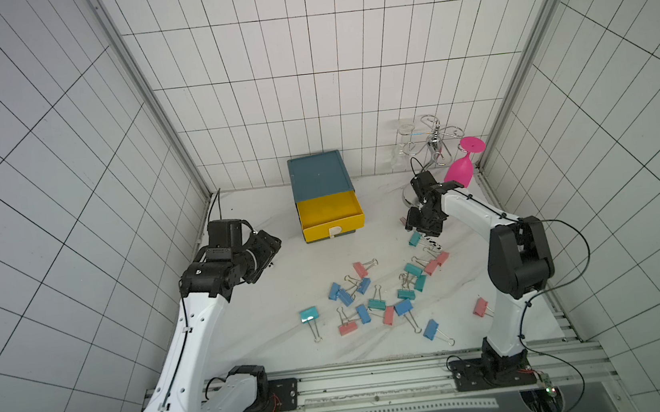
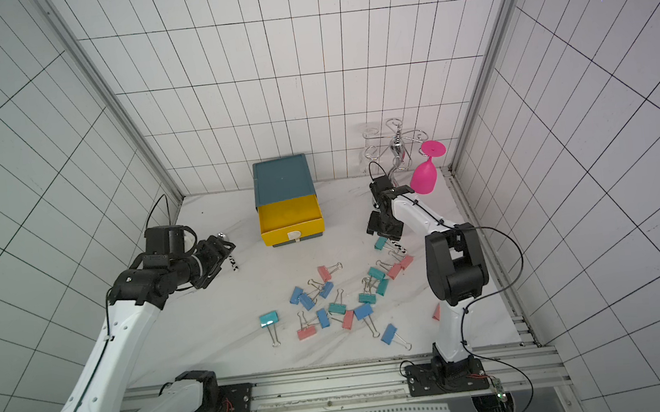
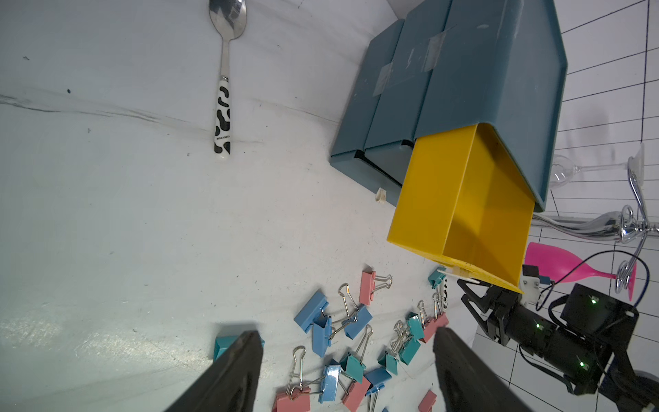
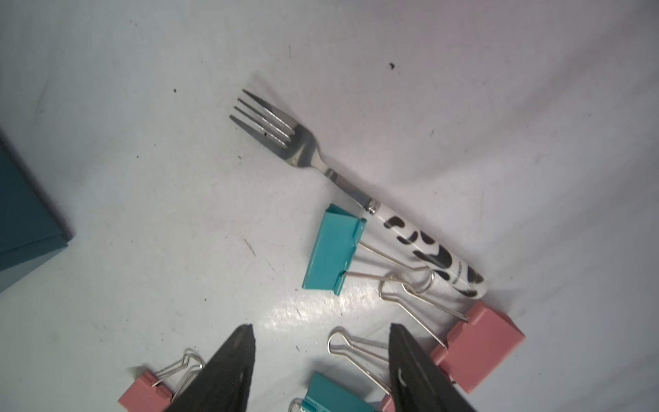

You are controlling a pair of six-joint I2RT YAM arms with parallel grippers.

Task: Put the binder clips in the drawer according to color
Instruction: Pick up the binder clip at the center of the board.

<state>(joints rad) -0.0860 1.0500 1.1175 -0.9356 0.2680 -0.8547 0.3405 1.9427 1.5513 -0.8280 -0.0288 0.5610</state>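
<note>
Several teal, blue and pink binder clips [image 1: 376,304] lie scattered mid-table in both top views. Behind them stands a blue cabinet [image 1: 318,172] with its yellow drawer [image 1: 333,228] pulled out; nothing shows inside it. My right gripper [image 1: 422,228] hovers open at the right end of the scatter. In the right wrist view its gripper [image 4: 321,326] has a teal clip [image 4: 335,392] and that clip's wire handle between the spread fingers, another teal clip [image 4: 331,246] just ahead. My left gripper [image 1: 272,246] [image 3: 347,331] is open and holds nothing, left of the drawer.
A cow-patterned fork [image 4: 281,132] lies against the teal clip ahead of the right gripper. A matching spoon [image 3: 224,107] lies near the left gripper. A chrome glass rack [image 1: 434,137] with a pink wine glass [image 1: 460,170] stands at the back right corner.
</note>
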